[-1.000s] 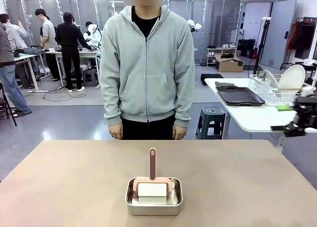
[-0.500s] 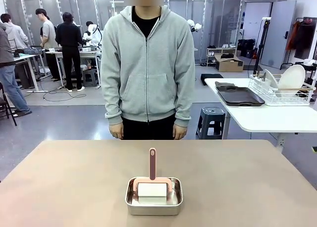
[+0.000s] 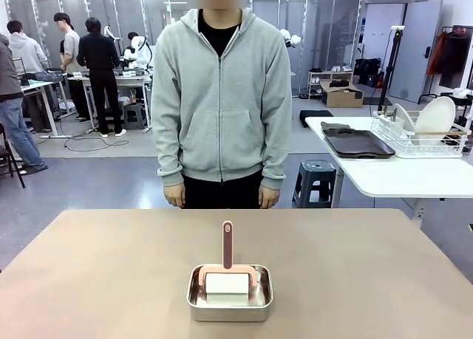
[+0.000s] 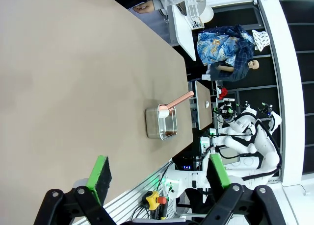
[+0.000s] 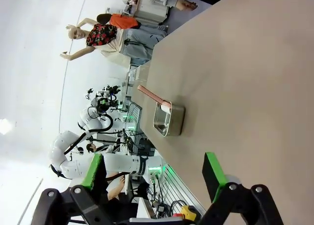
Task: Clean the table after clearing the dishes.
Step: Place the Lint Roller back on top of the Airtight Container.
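Now both my end effectors, left point(image 4: 156, 178) and right point(image 5: 154, 178), hang released. The surface point(image 3: 111, 265) carries a steel pan point(image 3: 230, 296) with a pink-handled roller point(image 3: 228, 269) at lower centre, ready for cleaning; dishes point(image 3: 436, 117) sit racked at right.

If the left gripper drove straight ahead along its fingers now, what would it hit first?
Probably the bare table top. The open left gripper looks obliquely across it, and the steel pan with the pink-handled tool sits farther along; depth is hard to judge.
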Robot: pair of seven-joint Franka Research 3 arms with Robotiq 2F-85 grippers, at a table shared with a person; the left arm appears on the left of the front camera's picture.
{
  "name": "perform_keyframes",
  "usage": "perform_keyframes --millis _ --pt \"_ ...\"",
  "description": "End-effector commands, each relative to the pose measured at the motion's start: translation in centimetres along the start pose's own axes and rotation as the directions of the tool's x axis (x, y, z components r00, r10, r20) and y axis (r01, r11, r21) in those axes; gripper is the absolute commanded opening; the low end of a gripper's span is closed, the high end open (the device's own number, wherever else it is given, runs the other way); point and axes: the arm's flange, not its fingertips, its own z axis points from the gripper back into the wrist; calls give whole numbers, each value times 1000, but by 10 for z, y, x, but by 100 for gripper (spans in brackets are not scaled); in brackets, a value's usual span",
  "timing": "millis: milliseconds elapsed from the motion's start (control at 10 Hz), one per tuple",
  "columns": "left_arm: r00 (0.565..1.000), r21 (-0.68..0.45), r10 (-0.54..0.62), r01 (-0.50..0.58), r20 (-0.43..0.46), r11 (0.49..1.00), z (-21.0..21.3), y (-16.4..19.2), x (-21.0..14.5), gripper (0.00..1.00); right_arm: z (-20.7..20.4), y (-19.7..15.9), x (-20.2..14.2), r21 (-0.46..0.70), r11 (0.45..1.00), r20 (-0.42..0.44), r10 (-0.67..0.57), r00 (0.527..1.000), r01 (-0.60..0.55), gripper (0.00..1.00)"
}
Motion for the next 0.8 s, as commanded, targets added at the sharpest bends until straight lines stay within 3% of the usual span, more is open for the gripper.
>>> perform_keyframes --millis 0,700 --pt "1000 -5 14 -14 8 1000 1 -2 1 100 0 3 2 7 1000 -8 6 1000 -6 100" --pt "1000 -5 14 -14 8 1000 1 -2 1 100 0 3 2 7 1000 -8 6 1000 -6 100"
